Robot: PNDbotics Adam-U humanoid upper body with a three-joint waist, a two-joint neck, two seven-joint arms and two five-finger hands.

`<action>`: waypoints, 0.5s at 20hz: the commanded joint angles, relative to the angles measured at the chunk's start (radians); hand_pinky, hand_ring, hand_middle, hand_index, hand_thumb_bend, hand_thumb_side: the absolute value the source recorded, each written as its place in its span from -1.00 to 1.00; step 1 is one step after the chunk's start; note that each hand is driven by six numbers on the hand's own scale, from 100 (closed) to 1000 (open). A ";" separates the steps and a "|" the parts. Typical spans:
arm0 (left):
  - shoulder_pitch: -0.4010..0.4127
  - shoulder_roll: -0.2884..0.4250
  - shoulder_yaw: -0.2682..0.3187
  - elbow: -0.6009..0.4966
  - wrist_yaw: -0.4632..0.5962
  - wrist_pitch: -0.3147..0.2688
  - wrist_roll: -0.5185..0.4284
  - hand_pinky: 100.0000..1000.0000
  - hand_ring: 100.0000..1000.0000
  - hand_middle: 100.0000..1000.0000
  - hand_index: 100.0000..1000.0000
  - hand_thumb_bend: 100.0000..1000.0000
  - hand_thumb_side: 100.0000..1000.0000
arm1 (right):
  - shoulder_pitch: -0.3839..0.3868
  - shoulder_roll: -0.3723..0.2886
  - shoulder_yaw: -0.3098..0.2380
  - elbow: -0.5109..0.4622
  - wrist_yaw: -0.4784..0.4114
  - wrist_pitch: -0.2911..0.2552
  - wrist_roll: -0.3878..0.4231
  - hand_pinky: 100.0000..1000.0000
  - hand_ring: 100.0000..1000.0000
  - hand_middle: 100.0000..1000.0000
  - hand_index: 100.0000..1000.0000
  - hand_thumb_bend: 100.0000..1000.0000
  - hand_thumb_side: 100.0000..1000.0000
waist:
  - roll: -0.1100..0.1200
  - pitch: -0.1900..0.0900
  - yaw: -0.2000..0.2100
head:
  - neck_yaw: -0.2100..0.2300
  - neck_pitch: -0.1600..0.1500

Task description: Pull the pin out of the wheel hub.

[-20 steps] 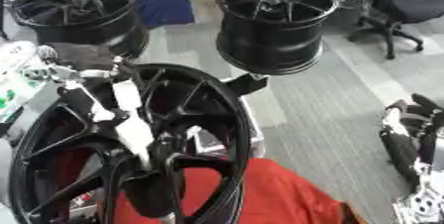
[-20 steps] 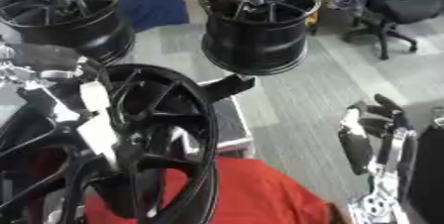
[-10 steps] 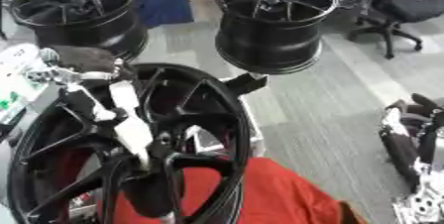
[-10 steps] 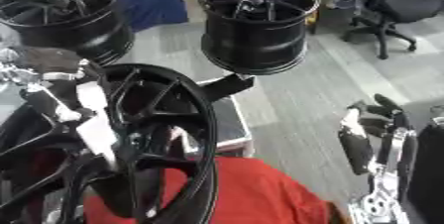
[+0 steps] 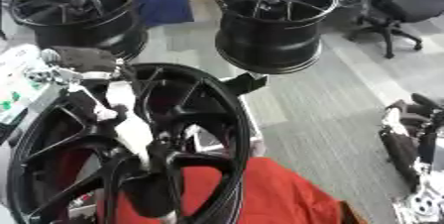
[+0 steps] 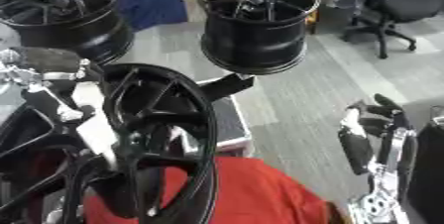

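A large black wheel hub (image 5: 217,119) lies flat in the near left, its spokes facing me. My left arm comes in from the upper left with white and silver links and ends at the hub's upper left rim. My left hand (image 5: 159,149) sits over the hub's upper left part, dark against the dark metal. I cannot make out the pin there. At the lower right my right hand (image 6: 374,136) rests idle, fingers up and relaxed, away from the hub.
Two more black wheels stand behind, one at the far left (image 5: 78,7) and one at the centre (image 5: 269,20). A red cloth (image 5: 277,198) lies under the near hub. An office chair (image 5: 403,12) is at the far right on grey floor.
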 commanded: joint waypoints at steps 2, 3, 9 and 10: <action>-0.026 0.028 0.026 -0.028 0.044 -0.351 -0.348 -0.23 -0.34 -0.18 0.28 -1.00 -0.62 | -0.010 -0.013 0.002 -0.016 -0.007 -0.001 -0.001 0.19 0.09 0.19 0.56 -1.00 -0.32 | 0.000 -0.008 0.001 | -0.002 -0.003; -0.027 0.030 0.028 -0.032 0.053 -0.351 -0.348 -0.24 -0.36 -0.19 0.27 -1.00 -0.63 | -0.010 -0.013 0.002 -0.016 -0.007 -0.001 -0.001 0.19 0.09 0.19 0.56 -1.00 -0.32 | 0.000 -0.008 0.001 | -0.002 -0.003; -0.043 0.053 0.048 -0.054 0.107 -0.351 -0.348 -0.27 -0.40 -0.23 0.24 -1.00 -0.64 | -0.010 -0.013 0.001 -0.015 -0.007 -0.002 -0.001 0.19 0.09 0.19 0.56 -1.00 -0.32 | 0.001 -0.010 0.001 | -0.003 -0.003; -0.047 0.060 0.053 -0.060 0.120 -0.351 -0.348 -0.27 -0.40 -0.24 0.24 -1.00 -0.64 | -0.010 -0.013 0.000 -0.014 -0.007 -0.002 -0.001 0.19 0.09 0.19 0.56 -1.00 -0.32 | 0.001 -0.011 0.001 | -0.003 -0.003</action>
